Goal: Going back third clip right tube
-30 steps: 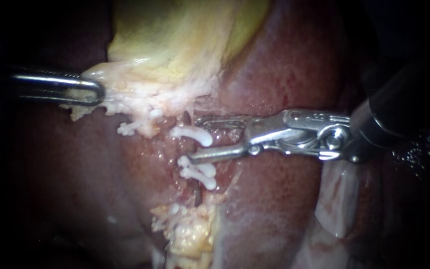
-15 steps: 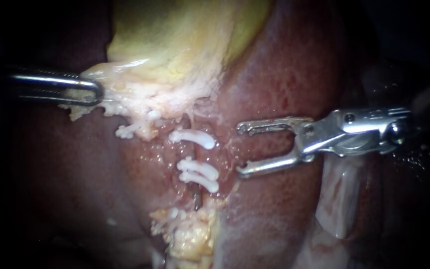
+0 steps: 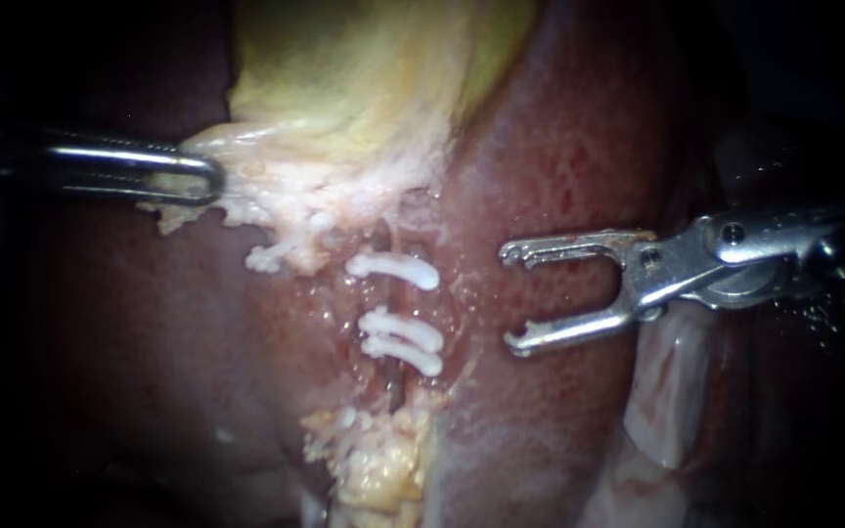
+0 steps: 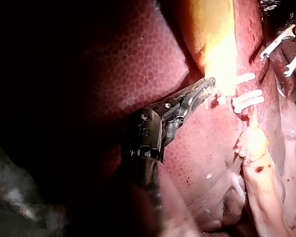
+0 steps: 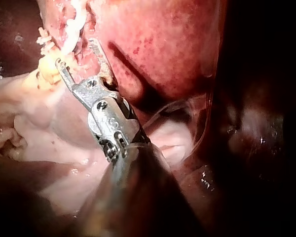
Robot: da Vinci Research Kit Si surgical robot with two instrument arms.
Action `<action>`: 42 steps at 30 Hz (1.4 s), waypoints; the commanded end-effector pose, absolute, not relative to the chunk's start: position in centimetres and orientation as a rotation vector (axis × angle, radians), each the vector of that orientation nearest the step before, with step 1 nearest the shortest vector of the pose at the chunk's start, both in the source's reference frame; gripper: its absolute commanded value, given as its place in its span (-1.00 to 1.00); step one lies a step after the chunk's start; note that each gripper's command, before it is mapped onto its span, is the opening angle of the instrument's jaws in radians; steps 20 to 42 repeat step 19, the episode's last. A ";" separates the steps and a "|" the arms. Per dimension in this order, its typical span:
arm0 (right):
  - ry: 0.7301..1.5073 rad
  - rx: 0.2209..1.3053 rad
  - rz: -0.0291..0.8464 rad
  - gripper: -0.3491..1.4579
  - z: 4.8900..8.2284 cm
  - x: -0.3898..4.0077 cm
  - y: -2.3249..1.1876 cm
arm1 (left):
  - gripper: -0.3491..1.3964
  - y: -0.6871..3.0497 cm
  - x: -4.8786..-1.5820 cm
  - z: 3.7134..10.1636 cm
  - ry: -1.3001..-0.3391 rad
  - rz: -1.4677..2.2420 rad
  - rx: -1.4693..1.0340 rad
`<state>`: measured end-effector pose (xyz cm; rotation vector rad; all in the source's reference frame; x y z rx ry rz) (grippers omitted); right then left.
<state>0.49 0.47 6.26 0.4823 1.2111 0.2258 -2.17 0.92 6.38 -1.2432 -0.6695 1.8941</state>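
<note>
- Our right instrument [image 3: 509, 299] comes in from the right and hangs over the liver [image 3: 579, 137], its two jaws spread wide with a clear gap between them and nothing held
- Its jaw tips point toward the clipped tube but stand apart from it, with a strip of bare red liver between
- The tube [image 3: 392, 383] runs up and down in the groove at the middle of the endoscope view, a thin dark line that shows only in short stretches
- Three white clips sit across it: the upper clip [image 3: 393, 269] alone, then the middle clip [image 3: 401, 330] and the lower clip [image 3: 403, 355] close together, nearly touching
- We cannot tell from the endoscope view whether this is the right or the left tube
- Our left instrument [image 3: 209, 178] comes in from the left, and its jaws are clamped together on the pale fringe [image 3: 276, 196] at the lower edge of the yellow-green gallbladder [image 3: 364, 88]
- The left wrist view shows the same hold, with the jaw tips buried in pale tissue near the clips
- A lumpy yellow fat pad [image 3: 374, 464] lies just below the lower clip, at the tube's foot
</note>
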 end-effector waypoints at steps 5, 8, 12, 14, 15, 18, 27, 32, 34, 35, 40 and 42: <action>1.211 0.483 0.226 -0.06 6.26 0.48 0.47 | -1.00 0.93 -2.27 6.52 -0.673 1.900 -1.245; 1.211 0.483 0.226 -0.06 6.26 0.48 0.47 | -1.00 0.93 -2.30 6.56 -0.674 1.901 -1.247; 1.211 0.483 0.226 -0.06 6.26 0.48 0.48 | -1.00 0.93 -2.31 6.56 -0.677 1.902 -1.247; 1.211 0.483 0.226 -0.06 6.25 0.48 0.48 | -1.00 0.93 -2.31 6.56 -0.677 1.902 -1.247; 1.211 0.483 0.226 -0.06 6.25 0.48 0.48 | -1.00 0.93 -2.31 6.56 -0.677 1.902 -1.247; 1.211 0.483 0.226 -0.06 6.25 0.48 0.48 | -1.00 0.93 -2.31 6.56 -0.680 1.902 -1.248; 1.211 0.483 0.226 -0.06 6.25 0.48 0.48 | -1.00 0.93 -2.31 6.56 -0.680 1.902 -1.248; 1.211 0.483 0.226 -0.06 6.25 0.48 0.48 | -1.00 0.93 -2.31 6.56 -0.680 1.902 -1.248; 1.211 0.483 0.226 -0.06 6.25 0.48 0.48 | -1.00 0.93 -2.31 6.56 -0.680 1.902 -1.248; 1.211 0.483 0.226 -0.06 6.25 0.48 0.48 | -1.00 0.93 -2.31 6.56 -0.680 1.902 -1.248; 1.211 0.483 0.226 -0.06 6.25 0.48 0.48 | -1.00 0.93 -2.31 6.56 -0.680 1.902 -1.248; 1.211 0.483 0.226 -0.06 6.25 0.48 0.48 | -1.00 0.93 -2.31 6.56 -0.680 1.902 -1.248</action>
